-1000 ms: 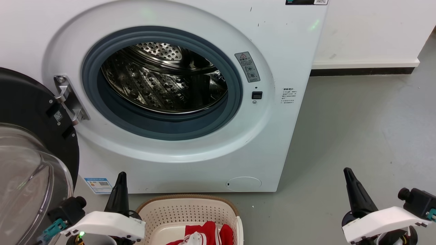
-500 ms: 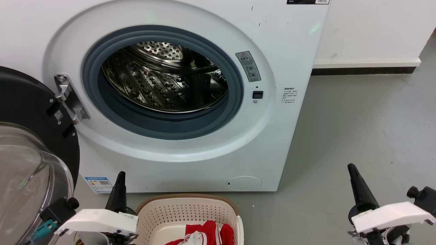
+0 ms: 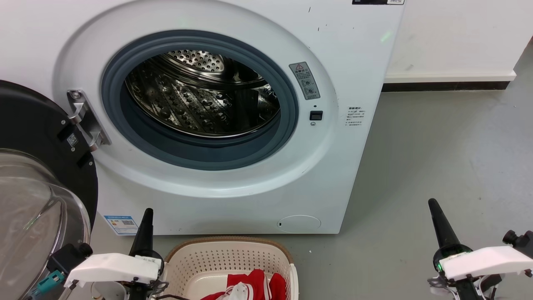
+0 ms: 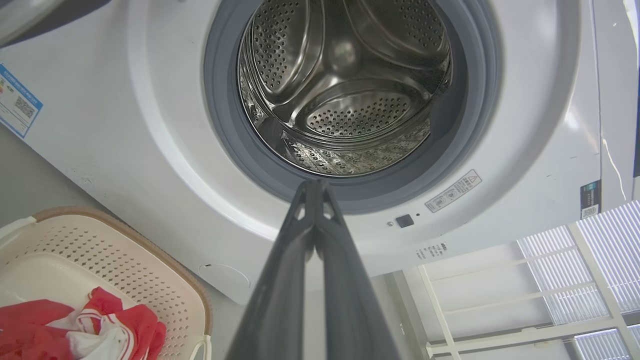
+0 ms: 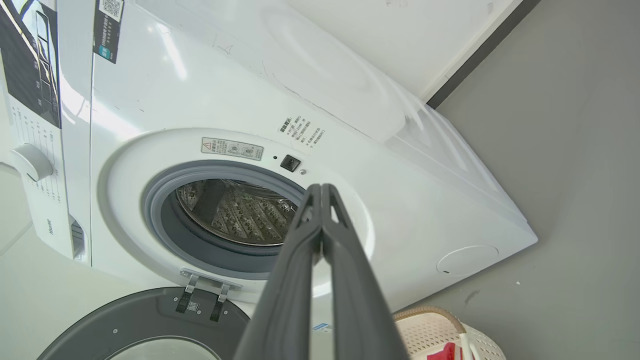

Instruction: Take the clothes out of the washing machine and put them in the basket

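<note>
— How many of each, left to right?
— One black-framed glass door (image 3: pixel 33 121), swung open. One large white front-loading washing machine (image 3: pixel 233 196). One cream perforated plastic basket (image 3: pixel 227 256) on the floor before it, holding red-and-white clothes (image 3: pixel 254 281). Two grippers: the left gripper (image 3: pixel 147 213) just beside the basket, the right gripper (image 3: pixel 434 206) well apart.
— Jaws?
— Both pinched together, holding nothing.
— What do the views add?
— The left wrist view looks deep into the shiny perforated steel drum (image 4: pixel 345 105); the right wrist view shows one white control knob (image 5: pixel 31 162).

left fingers (image 3: pixel 145 229) and wrist eased leftward, right fingers (image 3: pixel 441 225) shifted rightward, head camera perhaps nudged slightly
</note>
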Robot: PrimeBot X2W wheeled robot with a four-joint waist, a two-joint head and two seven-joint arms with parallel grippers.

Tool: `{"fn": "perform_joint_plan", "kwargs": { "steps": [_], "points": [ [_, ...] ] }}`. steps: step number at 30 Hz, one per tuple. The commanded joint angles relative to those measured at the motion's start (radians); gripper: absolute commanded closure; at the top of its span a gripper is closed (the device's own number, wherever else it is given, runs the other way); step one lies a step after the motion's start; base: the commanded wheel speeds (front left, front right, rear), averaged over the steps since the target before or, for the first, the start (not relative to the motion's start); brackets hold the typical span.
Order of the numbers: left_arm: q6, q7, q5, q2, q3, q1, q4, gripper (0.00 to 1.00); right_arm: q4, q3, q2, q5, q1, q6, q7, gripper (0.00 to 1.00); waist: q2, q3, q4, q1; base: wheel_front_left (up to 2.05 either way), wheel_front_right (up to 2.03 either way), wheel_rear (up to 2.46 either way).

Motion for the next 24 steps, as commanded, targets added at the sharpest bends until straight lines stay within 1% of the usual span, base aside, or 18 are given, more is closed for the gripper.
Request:
{"fn": "perform_joint_plan", "kwargs": {
  "steps": [1,24],
  "points": [
    [-0.01,0.007,-0.029,-0.001,0.008,-0.026,-0.005,1.0,-0.002,-0.004,-0.007,0.033,-0.032,0.0,0.004,1.0,-0.0001,0.0,0.0,0.0,0.0,0.0,0.0],
    [-0.032,0.059,-0.245,-0.009,0.036,-0.045,0.024,1.0,0.032,-0.026,-0.005,0.261,-0.054,0.0,0.035,1.0,-0.0001,0.005,0.004,0.0,0.0,0.0,0.0]
  ]
}}
